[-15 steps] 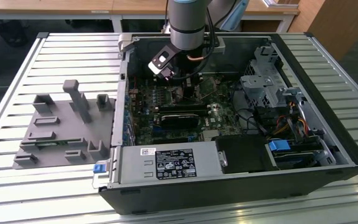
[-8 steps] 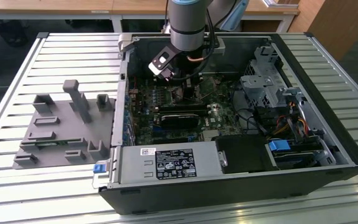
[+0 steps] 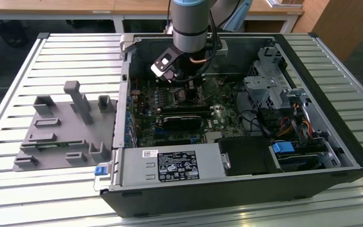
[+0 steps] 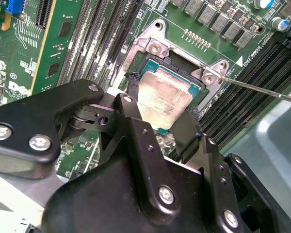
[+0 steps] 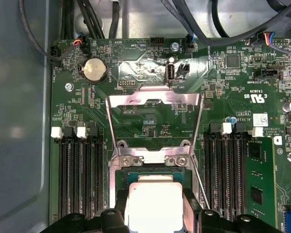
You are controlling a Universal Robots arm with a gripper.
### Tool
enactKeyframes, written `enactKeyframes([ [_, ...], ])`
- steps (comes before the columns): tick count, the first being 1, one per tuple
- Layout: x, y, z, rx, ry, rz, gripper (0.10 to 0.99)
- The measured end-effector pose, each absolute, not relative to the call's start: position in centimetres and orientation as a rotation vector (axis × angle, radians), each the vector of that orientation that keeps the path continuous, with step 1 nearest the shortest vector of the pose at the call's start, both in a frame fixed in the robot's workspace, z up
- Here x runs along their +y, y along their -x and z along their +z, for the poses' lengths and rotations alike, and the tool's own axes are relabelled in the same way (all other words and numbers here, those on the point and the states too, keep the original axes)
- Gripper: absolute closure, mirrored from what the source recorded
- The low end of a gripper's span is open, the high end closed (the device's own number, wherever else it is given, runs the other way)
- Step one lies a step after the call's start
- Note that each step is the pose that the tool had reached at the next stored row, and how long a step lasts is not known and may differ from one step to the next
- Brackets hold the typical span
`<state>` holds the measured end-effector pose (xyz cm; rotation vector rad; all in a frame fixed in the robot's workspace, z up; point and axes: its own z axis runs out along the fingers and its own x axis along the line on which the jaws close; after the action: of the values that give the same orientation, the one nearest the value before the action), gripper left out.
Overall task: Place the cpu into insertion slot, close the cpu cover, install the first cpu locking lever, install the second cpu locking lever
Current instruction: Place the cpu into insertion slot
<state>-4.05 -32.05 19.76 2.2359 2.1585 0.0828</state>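
— Nearest the lens, what was held?
— The pincer (image 4: 162, 110) was seen closed to the chip's width on the cpu (image 4: 166, 97), which was gripped by two opposite edges right over the insertion slot (image 4: 180, 67). Whether it was already seated could not be told.
— How was the placing judged best done?
— It was judged that the chip should be kept level, squared to the black rim and lowered without force, since socket contacts could be bent. Release was thought safe only once it lay flat.
— And around it?
— The cpu cover (image 5: 155, 100) stood raised at the slot's hinge side, and a locking lever (image 4: 262, 90) was swung clear. The green motherboard (image 5: 136, 63) was bedded in an open computer case (image 3: 232, 194), laid on a slatted tabletop (image 3: 43, 203) beside a grey fixture (image 3: 62, 142). Wooden desks (image 3: 74, 5) were seen beyond.
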Motion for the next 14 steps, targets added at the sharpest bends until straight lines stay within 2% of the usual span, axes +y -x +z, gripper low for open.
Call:
enactKeyframes([
  [14, -32.03, 4.00, 19.62, 2.159, -2.237, 0.081, 0.545],
])
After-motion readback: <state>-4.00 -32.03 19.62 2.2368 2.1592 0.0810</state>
